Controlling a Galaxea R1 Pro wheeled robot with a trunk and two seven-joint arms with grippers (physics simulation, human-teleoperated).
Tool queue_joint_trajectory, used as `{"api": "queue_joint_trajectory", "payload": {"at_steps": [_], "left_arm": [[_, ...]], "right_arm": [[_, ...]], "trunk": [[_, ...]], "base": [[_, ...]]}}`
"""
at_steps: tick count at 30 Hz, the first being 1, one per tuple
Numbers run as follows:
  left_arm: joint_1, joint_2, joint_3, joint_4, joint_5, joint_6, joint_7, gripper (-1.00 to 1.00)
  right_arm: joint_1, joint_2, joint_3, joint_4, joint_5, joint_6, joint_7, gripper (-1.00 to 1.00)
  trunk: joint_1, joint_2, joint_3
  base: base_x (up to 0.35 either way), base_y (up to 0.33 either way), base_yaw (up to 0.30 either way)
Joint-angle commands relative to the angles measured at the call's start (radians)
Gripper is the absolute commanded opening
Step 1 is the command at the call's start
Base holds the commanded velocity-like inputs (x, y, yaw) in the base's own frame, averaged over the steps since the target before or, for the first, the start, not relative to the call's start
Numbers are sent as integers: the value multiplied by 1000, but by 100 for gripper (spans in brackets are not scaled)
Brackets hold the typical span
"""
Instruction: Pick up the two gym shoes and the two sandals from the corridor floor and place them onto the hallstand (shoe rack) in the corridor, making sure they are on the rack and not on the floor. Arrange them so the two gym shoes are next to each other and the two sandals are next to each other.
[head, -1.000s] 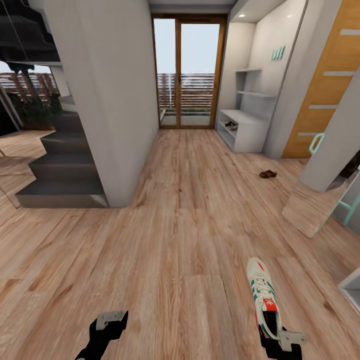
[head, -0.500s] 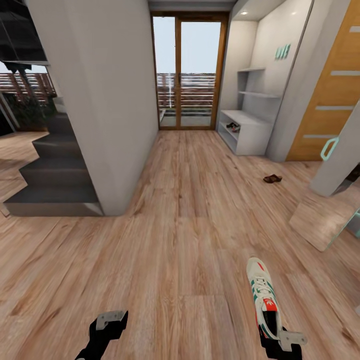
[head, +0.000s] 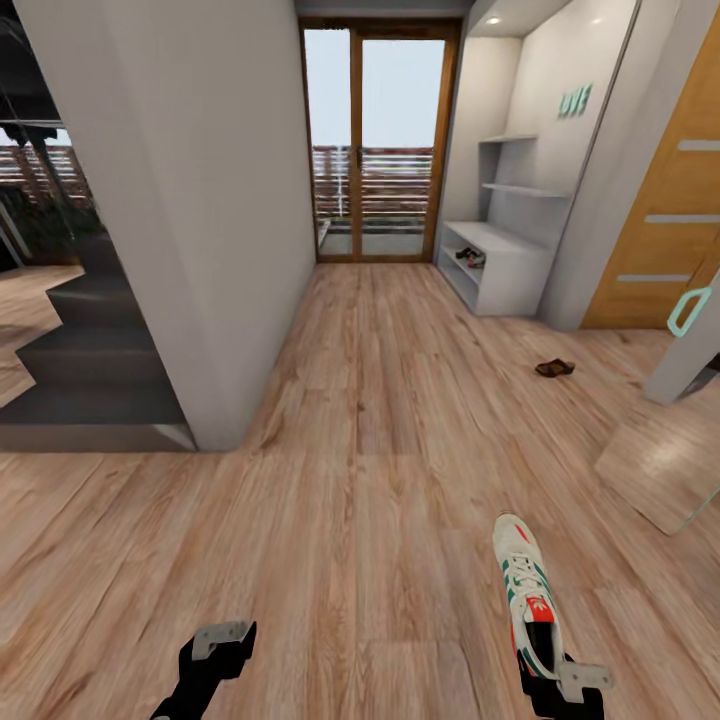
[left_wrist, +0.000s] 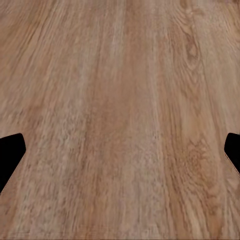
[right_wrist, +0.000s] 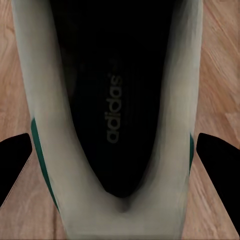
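Note:
One gym shoe (head: 525, 595), white with green stripes and a red-orange tongue patch, hangs above the corridor floor (head: 370, 450), heel held in my right gripper (head: 556, 686). The right wrist view looks into the gym shoe (right_wrist: 117, 100), with my right gripper (right_wrist: 117, 162) shut around the heel. My left gripper (head: 214, 652) is open and holds nothing; in its wrist view the left gripper (left_wrist: 120, 150) hovers over bare planks. A brown sandal (head: 554, 368) lies on the floor ahead at the right. The pale-grey hallstand (head: 500, 270) stands beyond it, a small dark item (head: 467, 254) on its shelf.
A grey wall block (head: 210, 220) and dark stairs (head: 80, 380) flank the corridor on the left. A glass balcony door (head: 375, 150) closes the far end. A wooden door (head: 665, 210) and a slanted panel (head: 665, 470) with a teal handle (head: 690, 310) stand at the right.
The whole view has shifted as the camera moved: stairs slid left, the sandal and the hallstand shifted right. Both arms and the held shoe keep their places in the picture.

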Motion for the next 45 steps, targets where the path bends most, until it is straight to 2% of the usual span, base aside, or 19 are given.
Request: {"api": "queue_joint_trajectory", "payload": {"at_steps": [1,40,45], "left_arm": [[-1,-1,9,0,-10,-4,-6,100],[-1,-1,8,0,-9,-4,-6,100],[-1,-1,8,0,-8,-4,-6,100]], "right_arm": [[0,0,8,0,-3,-2,-7,-100],[-1,0,7,-2,-7,-2,-10,-100],[-1,0,7,-2,-6,-2,-9,-100]], "trunk": [[0,0,-1],[0,0,-1],[0,0,-1]], "base": [[339,0,0],[339,0,0],[339,0,-152]]}}
